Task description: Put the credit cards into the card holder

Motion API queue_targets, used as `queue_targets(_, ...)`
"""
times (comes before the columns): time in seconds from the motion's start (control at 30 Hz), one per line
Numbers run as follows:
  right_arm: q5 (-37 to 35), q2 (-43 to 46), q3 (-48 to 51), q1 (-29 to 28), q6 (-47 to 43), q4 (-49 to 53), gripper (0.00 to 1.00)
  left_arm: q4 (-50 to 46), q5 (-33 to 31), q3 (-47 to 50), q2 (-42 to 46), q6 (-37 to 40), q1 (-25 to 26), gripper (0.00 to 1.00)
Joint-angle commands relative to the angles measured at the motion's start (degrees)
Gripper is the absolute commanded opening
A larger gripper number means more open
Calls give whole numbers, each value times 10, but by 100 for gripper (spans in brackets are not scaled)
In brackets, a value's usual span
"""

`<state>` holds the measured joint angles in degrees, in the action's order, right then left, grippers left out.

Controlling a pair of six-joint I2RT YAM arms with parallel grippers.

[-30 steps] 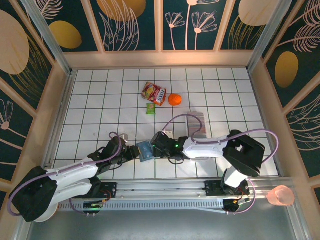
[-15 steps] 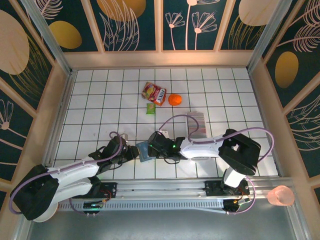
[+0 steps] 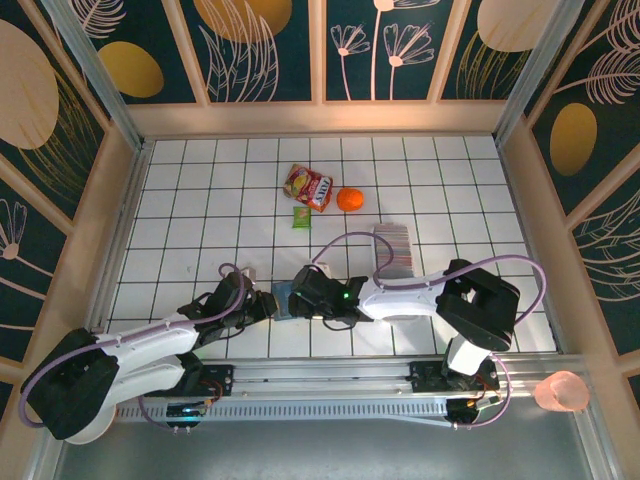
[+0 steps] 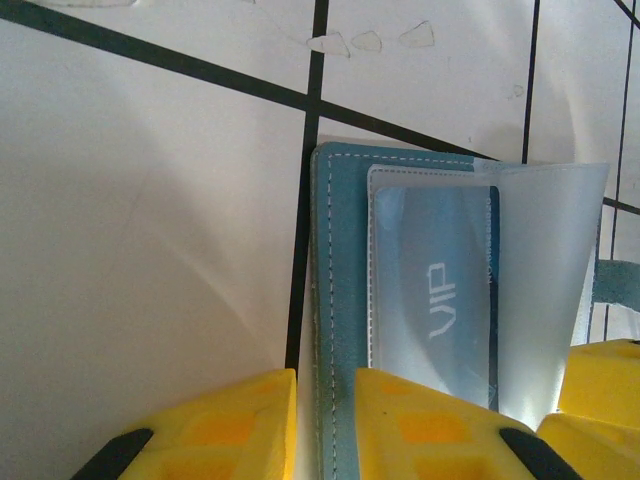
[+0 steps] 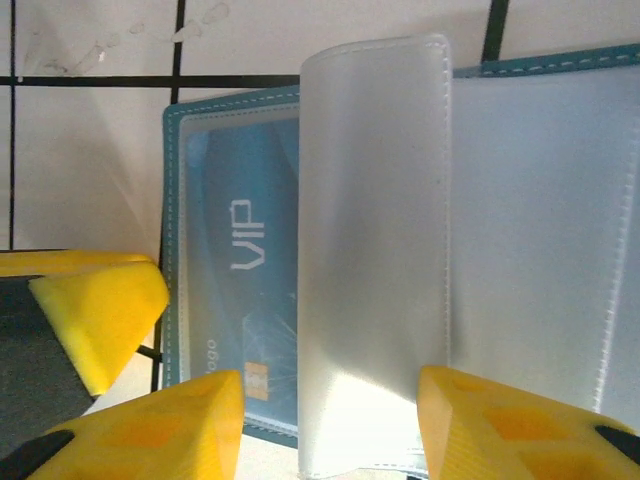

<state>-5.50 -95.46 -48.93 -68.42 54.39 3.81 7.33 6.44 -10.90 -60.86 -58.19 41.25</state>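
From the top camera, the teal card holder (image 3: pixel 284 299) lay open near the front middle of the tiled table (image 3: pixel 200 200). The left claw (image 3: pixel 264 303) was at its 9 o'clock and the right claw (image 3: pixel 302 294) at its 3 o'clock. A pale striped pile, apparently the loose credit cards (image 3: pixel 392 246), sat at 2 o'clock from the right claw, so that arm looked the nearer for fetching. In the left wrist view, the yellow fingers (image 4: pixel 440 425) stood a narrow slot apart, with the holder's stitched border running into it toward 12 o'clock; whether they pinched it could not be told. A blue card (image 4: pixel 435 290) under clear plastic read "VIP". In the right wrist view, the right claw's jaws were wide apart astride an upturned clear sleeve leaf (image 5: pixel 375 230). The blue card there showed "VIP", a gold chip (image 5: pixel 258 380) and the fragment "ogo".
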Motion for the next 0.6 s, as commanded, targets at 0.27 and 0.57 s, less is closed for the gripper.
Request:
queue_targets(0.27, 11, -8, -15, -6, 17, -46, 47, 36, 20, 13, -28, -10, 5, 15)
queue_targets(0.57, 24, -21, -24, -6, 21, -74, 46, 22, -7, 20, 2, -25, 5, 10)
